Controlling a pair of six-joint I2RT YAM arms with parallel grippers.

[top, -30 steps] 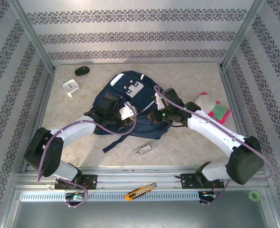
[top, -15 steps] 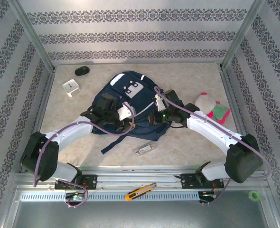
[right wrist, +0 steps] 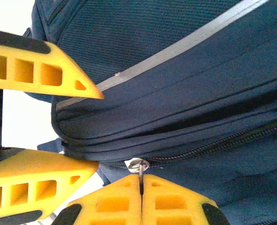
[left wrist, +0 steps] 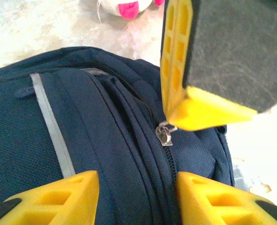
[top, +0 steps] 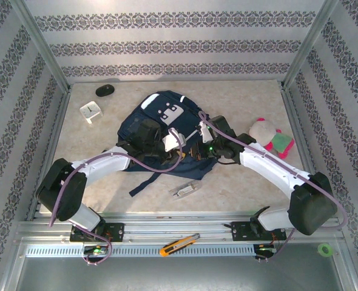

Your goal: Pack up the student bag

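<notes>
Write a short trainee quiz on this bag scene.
1. True or false: the right fingers are shut on the bag's zipper pull.
2. The left fingers are: A shut and empty; B open over the bag; C shut on the pull.
3. What white thing lies right of the bag?
Key: 1 true; 2 B; 3 the plush toy.

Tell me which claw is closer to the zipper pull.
Right. The right claw is shut on the zipper pull; the left claw stands open just beside it, not touching.
</notes>
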